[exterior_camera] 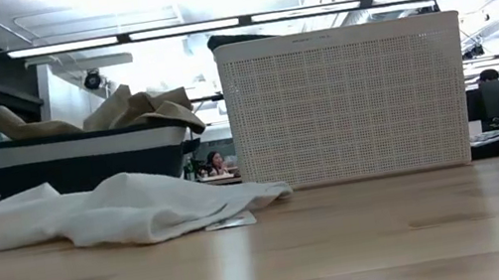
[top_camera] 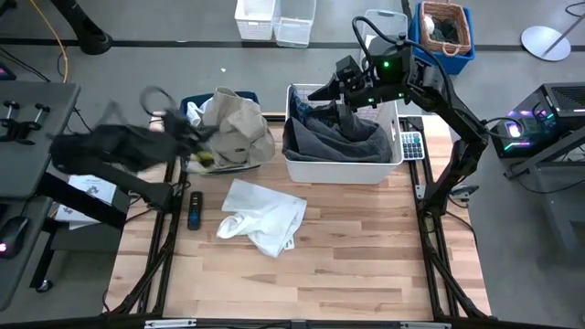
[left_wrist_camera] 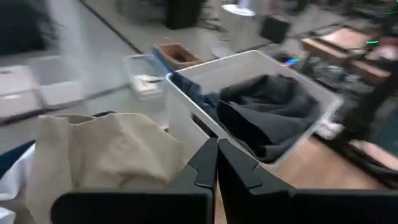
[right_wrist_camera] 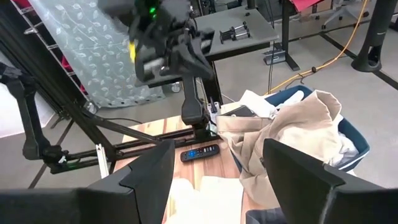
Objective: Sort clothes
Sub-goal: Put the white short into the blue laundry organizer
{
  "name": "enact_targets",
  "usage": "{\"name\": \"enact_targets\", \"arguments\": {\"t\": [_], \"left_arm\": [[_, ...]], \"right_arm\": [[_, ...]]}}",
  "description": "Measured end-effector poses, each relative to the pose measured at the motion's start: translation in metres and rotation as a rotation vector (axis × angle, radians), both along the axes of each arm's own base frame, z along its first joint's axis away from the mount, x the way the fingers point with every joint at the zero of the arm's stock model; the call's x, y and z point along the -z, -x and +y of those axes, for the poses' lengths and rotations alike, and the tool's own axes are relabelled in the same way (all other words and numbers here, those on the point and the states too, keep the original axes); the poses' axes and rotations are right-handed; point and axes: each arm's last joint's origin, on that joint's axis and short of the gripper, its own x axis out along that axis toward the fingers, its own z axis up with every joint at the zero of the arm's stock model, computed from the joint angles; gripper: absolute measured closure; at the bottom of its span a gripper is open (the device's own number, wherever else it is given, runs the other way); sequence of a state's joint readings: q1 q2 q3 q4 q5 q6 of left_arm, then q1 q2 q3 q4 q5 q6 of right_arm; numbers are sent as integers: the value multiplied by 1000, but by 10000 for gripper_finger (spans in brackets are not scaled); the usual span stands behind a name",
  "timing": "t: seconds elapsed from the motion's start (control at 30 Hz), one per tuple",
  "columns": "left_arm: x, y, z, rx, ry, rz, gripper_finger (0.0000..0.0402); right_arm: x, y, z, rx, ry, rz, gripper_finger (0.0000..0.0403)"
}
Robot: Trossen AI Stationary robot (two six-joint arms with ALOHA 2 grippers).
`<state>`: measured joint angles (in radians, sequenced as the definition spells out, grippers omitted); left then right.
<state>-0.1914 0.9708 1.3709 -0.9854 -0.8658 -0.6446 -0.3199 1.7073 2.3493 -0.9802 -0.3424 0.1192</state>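
Observation:
A white garment [top_camera: 265, 217] lies crumpled on the table, also in the low view [exterior_camera: 120, 209]. A tan garment [top_camera: 239, 128] is heaped in the navy bin [top_camera: 196, 100], over some white cloth [top_camera: 194, 113]. A dark grey garment [top_camera: 347, 137] lies in the white basket [top_camera: 393, 155], with a bit of blue cloth [top_camera: 303, 110] at its far left corner. My left gripper [left_wrist_camera: 216, 163] is shut and empty, at the bin's left side [top_camera: 190, 137]. My right gripper [right_wrist_camera: 217, 180] is open and empty, above the basket's far left part [top_camera: 320, 91].
A dark remote control [top_camera: 194, 210] lies on the table left of the white garment. A calculator [top_camera: 411, 143] lies right of the basket. White containers [top_camera: 274, 18] and a blue bin holding a wicker basket [top_camera: 445, 27] stand on the floor beyond the table.

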Motion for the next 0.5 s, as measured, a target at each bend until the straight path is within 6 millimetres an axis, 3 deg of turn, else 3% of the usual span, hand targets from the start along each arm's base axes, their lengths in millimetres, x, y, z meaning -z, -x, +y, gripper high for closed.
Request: {"name": "enact_targets", "arguments": {"t": [0.1, 0.2, 0.43, 0.5], "left_arm": [[1, 12, 8, 114, 57, 60, 400], [30, -7, 2, 222, 121, 216, 388], [145, -82, -37, 585, 234, 564, 301], [169, -99, -50, 670, 250, 614, 267]], "right_arm": [[1, 0, 0, 0, -2, 6, 162], [1, 0, 0, 1, -7, 12, 162], [6, -1, -2, 58, -6, 51, 162], [7, -1, -2, 66, -6, 64, 162]]}}
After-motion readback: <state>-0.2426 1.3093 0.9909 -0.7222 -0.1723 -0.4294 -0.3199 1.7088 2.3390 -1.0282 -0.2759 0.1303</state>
